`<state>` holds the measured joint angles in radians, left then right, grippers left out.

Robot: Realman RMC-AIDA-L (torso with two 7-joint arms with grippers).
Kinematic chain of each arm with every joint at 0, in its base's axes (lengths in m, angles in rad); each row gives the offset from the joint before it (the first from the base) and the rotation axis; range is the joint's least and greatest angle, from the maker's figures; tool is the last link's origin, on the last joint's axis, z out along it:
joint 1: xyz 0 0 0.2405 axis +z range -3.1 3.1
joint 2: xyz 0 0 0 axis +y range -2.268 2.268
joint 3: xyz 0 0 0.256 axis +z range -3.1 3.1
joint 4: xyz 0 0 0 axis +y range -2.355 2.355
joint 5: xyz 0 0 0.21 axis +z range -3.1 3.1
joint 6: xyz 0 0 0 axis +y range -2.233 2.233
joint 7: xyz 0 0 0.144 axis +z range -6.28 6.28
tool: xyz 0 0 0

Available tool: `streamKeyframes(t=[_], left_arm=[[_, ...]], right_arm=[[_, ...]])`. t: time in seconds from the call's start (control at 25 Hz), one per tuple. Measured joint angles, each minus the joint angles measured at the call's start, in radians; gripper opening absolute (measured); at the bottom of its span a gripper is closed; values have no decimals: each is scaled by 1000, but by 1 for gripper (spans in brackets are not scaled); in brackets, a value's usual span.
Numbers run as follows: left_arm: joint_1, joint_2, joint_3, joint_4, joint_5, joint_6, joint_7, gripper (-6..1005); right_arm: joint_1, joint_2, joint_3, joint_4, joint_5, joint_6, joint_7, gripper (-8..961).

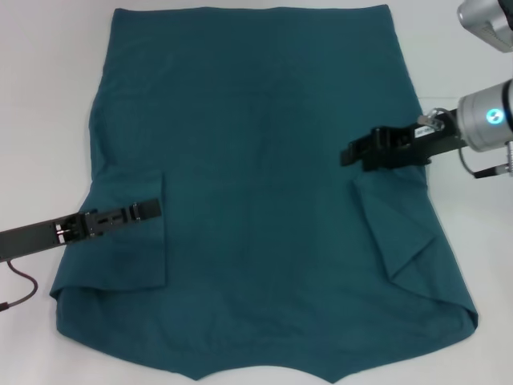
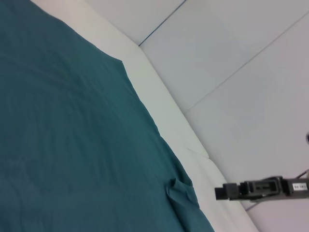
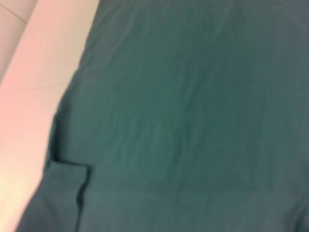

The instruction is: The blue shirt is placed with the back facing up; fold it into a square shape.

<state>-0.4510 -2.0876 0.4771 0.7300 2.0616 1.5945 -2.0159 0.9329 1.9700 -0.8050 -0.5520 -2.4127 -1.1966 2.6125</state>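
You have the surface (image 1: 48,96) under everything, white and flat, and spread across most of it is the blue shirt (image 1: 264,160), back up, its hem toward the far edge and its collar end nearest the robot.

Next in size are the two sleeves, and both are already turned inward onto the body of the shirt: the left sleeve (image 1: 136,249) lies as a neat flap, the right sleeve (image 1: 397,233) lies folded at a slant with a pointed corner.

I judge the sleeve step is just about finished and the side folds come next.

Your left pincer (image 1: 148,210) sits low over the middle of the left flap; I cannot tell how far its fingers are parted or whether they hold cloth. Your right pincer (image 1: 357,152) hangs just above the right flap, and I cannot tell its opening or grip either.

For the next move, you will likely want each pincer at its own side edge of the shirt, to carry that edge toward the middle.
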Motion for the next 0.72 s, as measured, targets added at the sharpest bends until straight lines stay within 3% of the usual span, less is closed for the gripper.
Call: streamKeyframes(t=[0.2,0.36,0.72], left_arm=[[18,22,-2,25,10,21,-228,843],[83,34,-34,140,55,112,-503,842],[143,29,-154,169,190,164,-570,841]], right_arm=[[-61,-27,-7,-95,-36,-101,-48,493],[-126,-51,7,-166,-29,-183,-50,486],[-171,-66,41,-192,2,-246,-90,479]])
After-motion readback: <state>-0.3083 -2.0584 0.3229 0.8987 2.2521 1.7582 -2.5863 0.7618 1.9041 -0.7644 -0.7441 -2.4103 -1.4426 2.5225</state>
